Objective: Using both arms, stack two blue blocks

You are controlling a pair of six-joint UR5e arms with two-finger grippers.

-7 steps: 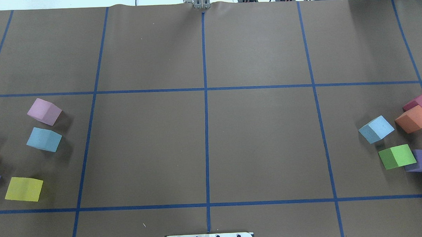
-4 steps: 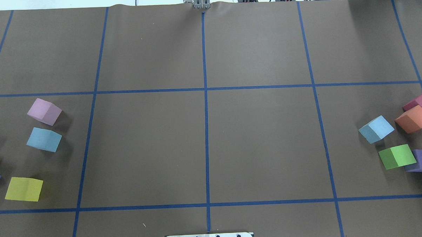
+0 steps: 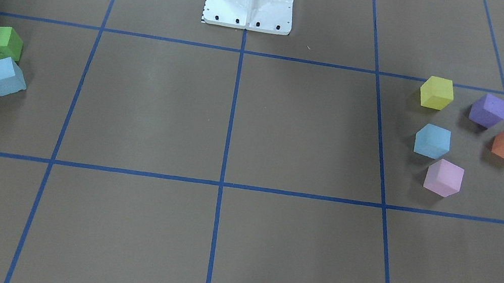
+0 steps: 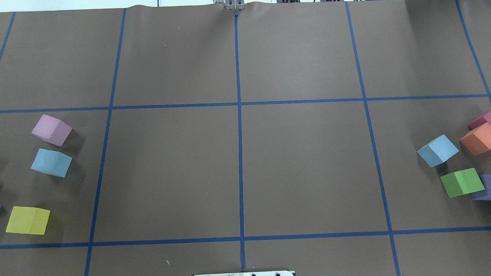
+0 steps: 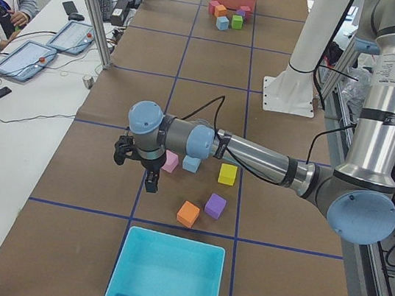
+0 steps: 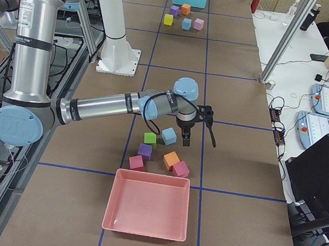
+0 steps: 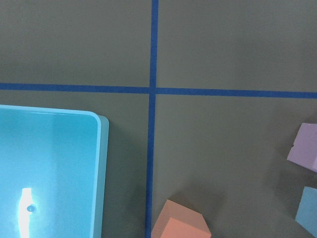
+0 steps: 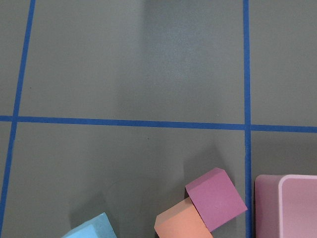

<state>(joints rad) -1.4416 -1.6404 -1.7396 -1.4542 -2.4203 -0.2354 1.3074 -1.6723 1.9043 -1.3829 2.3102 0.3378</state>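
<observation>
Exterior left view: nearest lies the turquoise bin point(image 5: 163, 277), its smooth floor in plain sight. Just beyond it sit 5 cubes: 1 orange cube point(image 5: 188, 213), 1 purple cube point(image 5: 215, 205), 1 yellow cube point(image 5: 228, 173), 1 lilac cube point(image 5: 171, 162) and the near blue block point(image 5: 191, 163). The left gripper point(image 5: 134, 172) hangs near the lilac cube; I cannot tell how its jaws stand.

At the far end, the pink bin point(image 6: 146, 205) has 6 cubes by it: 2 magenta cubes point(image 6: 180, 169), 1 far orange cube point(image 6: 171, 160), 1 far purple cube point(image 6: 145, 150), 1 green cube point(image 6: 150, 138) and the far blue block point(image 6: 168, 136). The right gripper point(image 6: 198, 140) is near that block, its jaws likewise unclear. The 2 blue blocks rest on the table point(image 4: 303, 164), well apart.
</observation>
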